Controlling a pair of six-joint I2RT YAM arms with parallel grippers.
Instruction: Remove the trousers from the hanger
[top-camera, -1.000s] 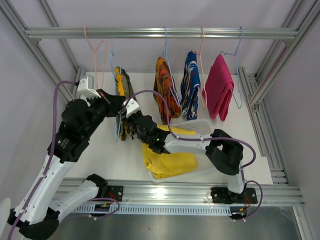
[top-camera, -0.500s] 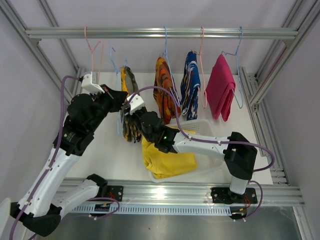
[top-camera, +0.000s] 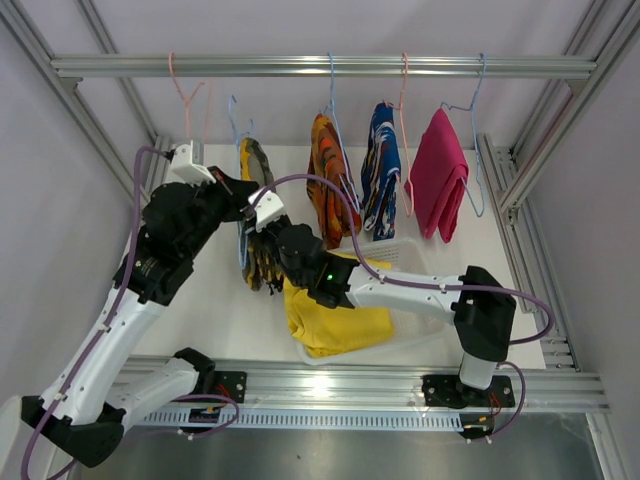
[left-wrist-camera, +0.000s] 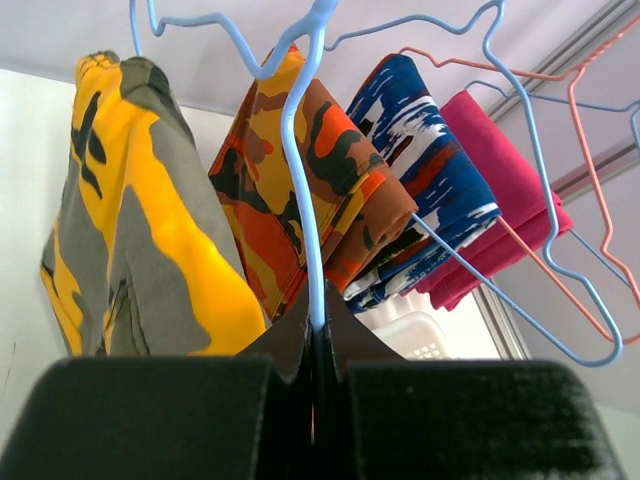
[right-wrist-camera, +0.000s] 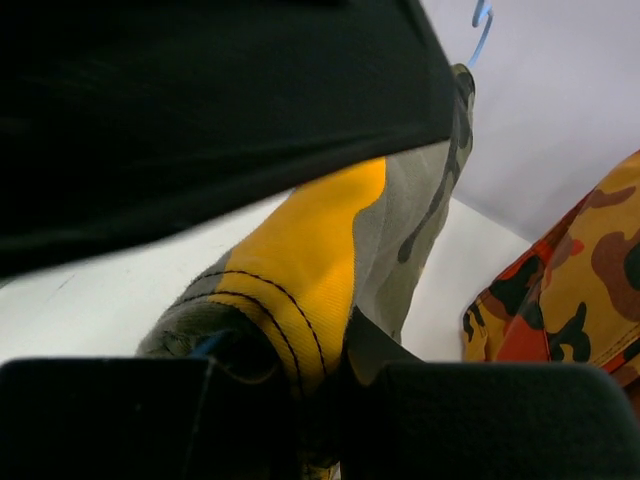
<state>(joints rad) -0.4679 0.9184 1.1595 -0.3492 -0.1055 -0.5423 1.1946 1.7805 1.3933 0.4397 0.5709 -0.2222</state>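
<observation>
My left gripper (top-camera: 236, 203) is shut on a light blue wire hanger (left-wrist-camera: 301, 170), held off the rail. The yellow-grey camouflage trousers (top-camera: 257, 215) hang from that hanger; they also show in the left wrist view (left-wrist-camera: 140, 240). My right gripper (top-camera: 268, 243) is shut on the lower part of the camouflage trousers (right-wrist-camera: 300, 280). The orange-black trousers (top-camera: 330, 180), the blue-white-red trousers (top-camera: 381, 168) and the magenta trousers (top-camera: 441, 175) hang on hangers from the rail. The plain yellow trousers (top-camera: 335, 318) lie in a white basket (top-camera: 405, 250).
An aluminium rail (top-camera: 320, 66) crosses the back, with an empty pink hanger (top-camera: 185, 95) on its left. Frame posts (top-camera: 110, 110) slant down both sides. The right arm (top-camera: 420, 292) reaches across over the basket.
My left gripper has moved the blue hanger slightly right. My right gripper stays clamped on the camouflage trousers, which still hang beside the basket.
</observation>
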